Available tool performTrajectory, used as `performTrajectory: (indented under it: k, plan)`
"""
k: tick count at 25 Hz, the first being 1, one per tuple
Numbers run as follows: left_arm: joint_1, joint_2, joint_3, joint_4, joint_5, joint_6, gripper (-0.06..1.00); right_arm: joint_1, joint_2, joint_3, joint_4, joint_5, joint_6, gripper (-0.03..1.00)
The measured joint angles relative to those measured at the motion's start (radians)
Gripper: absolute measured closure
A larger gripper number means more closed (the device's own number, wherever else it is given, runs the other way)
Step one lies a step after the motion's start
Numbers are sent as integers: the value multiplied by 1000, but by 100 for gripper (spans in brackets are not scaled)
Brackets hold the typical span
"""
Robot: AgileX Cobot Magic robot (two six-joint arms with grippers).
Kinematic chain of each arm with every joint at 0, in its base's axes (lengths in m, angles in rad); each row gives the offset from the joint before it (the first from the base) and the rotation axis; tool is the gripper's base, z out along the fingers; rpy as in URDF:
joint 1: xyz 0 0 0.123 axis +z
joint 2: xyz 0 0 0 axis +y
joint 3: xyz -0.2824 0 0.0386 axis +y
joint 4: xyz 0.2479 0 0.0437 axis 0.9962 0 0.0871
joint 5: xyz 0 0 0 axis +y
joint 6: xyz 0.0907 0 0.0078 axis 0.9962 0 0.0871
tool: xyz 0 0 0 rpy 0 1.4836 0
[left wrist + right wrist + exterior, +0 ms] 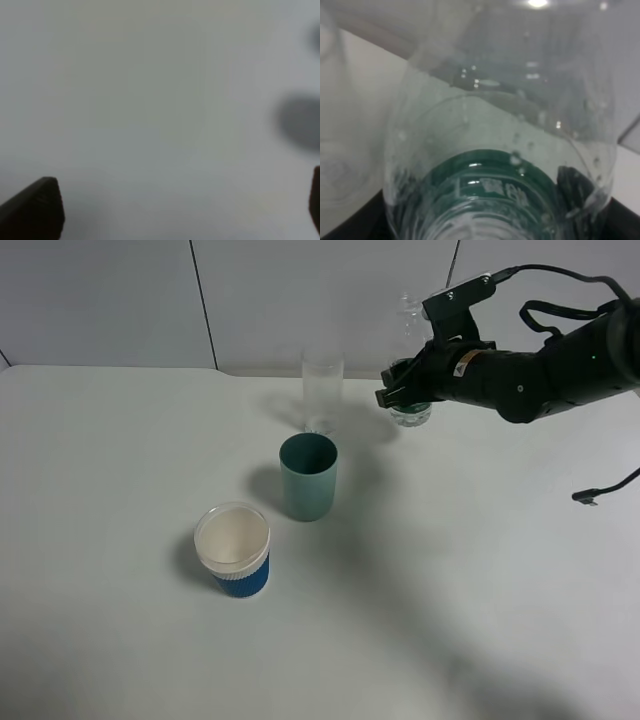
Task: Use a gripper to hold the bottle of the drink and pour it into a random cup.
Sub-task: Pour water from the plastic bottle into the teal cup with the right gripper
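Exterior high view
Right end effector (400, 392): closed on the bottle (411, 416), gripping it around the middle.
Bottle: upright at the back of the counter (120, 620), just right of the glass (322, 390); the capless neck points up. Whether its base touches the counter cannot be told.
Cup (308, 478): teal, upright, in front of the glass and apart from it, left of and nearer than the bottle.
Blue cup (233, 552): white rim, upright, in front of and left of the teal one.
Left arm: out of this view.

Left wrist view
Left end effector (182, 200): open, its two dark fingertips (37, 210) at opposite edges with nothing between them.
Below it: blurred bare counter with a dark shadow patch to one side.

Right wrist view
Bottle: fills the picture, with clear wet walls and a green label; dark finger parts press against its sides.
Glass: a faint clear shape beside the bottle.
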State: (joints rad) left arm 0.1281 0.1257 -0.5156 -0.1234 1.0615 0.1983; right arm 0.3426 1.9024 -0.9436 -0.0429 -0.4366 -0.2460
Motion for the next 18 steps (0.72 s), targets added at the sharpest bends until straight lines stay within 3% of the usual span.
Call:
performTrajectory:
  k: [11, 18]
  plan:
    - [0, 0, 0, 0, 0, 0, -5, 62, 0, -37, -65, 143, -196, 40]
    - [0, 0, 0, 0, 0, 0, -5, 100, -1, -72, -164, 210, -220, 40]
